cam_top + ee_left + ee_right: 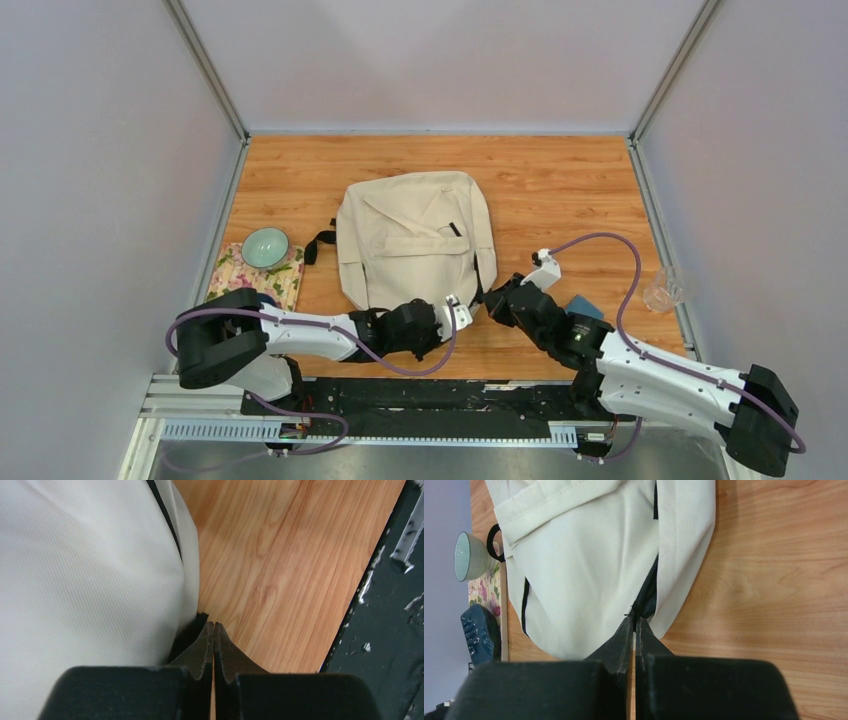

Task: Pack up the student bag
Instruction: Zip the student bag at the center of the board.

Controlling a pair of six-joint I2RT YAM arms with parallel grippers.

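Observation:
The cream student bag (pixel 415 240) lies flat in the middle of the wooden table, its near end toward the arms. My left gripper (pixel 462 312) is shut at the bag's near right corner; in the left wrist view its tips (pixel 214 625) touch a black piece of the bag (pixel 199 621), with nothing visible between them. My right gripper (pixel 497 298) is shut with its tips (pixel 634 619) at the near end of the bag's (pixel 589 570) black side zipper (pixel 646 587), on the zipper pull, which is mostly hidden. The zipper gapes slightly just beyond the tips.
A pale green bowl (pixel 265 247) stands on a floral cloth (pixel 240 272) left of the bag, with a dark blue object (pixel 479 632) beside it. A clear glass (pixel 665 290) stands at the right table edge. A blue flat item (pixel 583 305) lies by my right arm.

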